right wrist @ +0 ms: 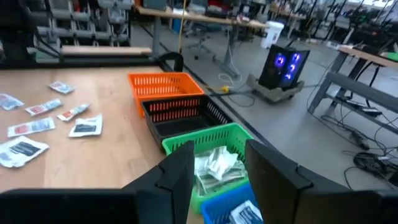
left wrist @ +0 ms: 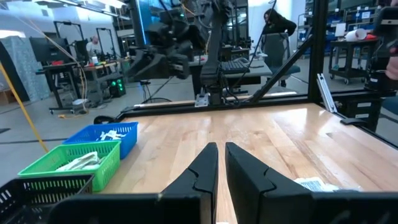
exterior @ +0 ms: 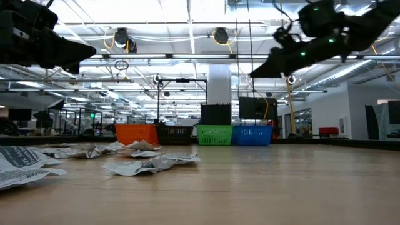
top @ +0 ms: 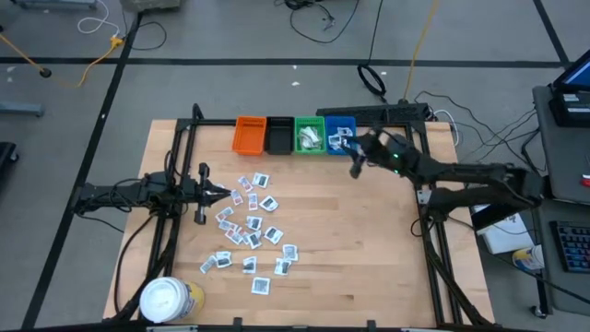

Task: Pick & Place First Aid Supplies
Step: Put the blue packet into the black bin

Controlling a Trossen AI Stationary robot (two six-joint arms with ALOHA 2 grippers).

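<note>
Crumpled packets (exterior: 150,164) lie nearest in the low view, part of the first aid supplies (top: 249,226) scattered loose across the table's left-middle, presumably spread out so each can be picked singly; their dark print is too small to read. Above that scatter hangs the left gripper (top: 219,192), fingers pressed almost together and empty. Farther back, the right gripper (top: 355,164) hovers with fingers spread, holding nothing, just beside the blue bin (top: 339,136), likely because sorted packets go there. The green bin (top: 309,136) already holds some.
</note>
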